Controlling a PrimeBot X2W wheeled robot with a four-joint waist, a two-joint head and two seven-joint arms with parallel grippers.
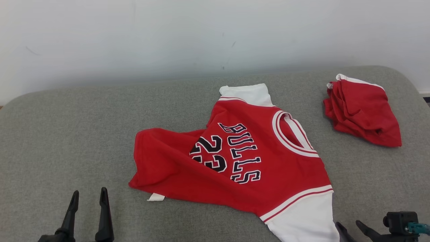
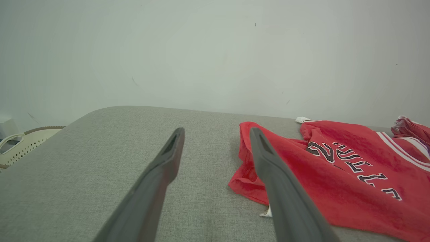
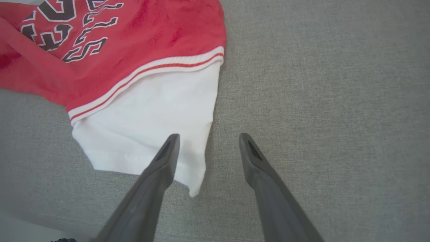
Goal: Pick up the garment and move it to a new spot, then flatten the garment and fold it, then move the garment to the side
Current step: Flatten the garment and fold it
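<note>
The left gripper [image 1: 89,198] shows at the lower left over the bare grey padded surface [image 1: 50,134]. Its jaws stand wide apart and hold nothing, and it is apart from the jersey's hem corner. The right gripper [image 3: 209,137] stands at the lower right, jaws likewise parted with nothing clamped between them. In the right wrist view 1 finger overlaps the near white sleeve [image 3: 151,117] and the other is over bare surface, with the sleeve's edge running between them. Whether a fingertip touches the cloth cannot be told.

The jersey [image 1: 268,174] lies in the middle of the surface, not flat. It is red with white sleeves, a red-and-white striped band at each sleeve seam, and a white-trimmed neck opening [image 1: 292,134] turned toward the robot's right. "BULLS" and "23" [image 1: 210,153] read sideways in black with white outline. The hem end, toward the robot's left, is rucked, and a fold of red cloth covers part of the 23. A small white tag [image 1: 156,197] pokes out at the near-left edge. The far sleeve [image 1: 250,94] points away from the robot.

Farther back on the right, well apart from the jersey, sits a folded red garment [image 1: 364,114] with white trim. Behind the surface rises a pale wall [image 1: 168,33].
</note>
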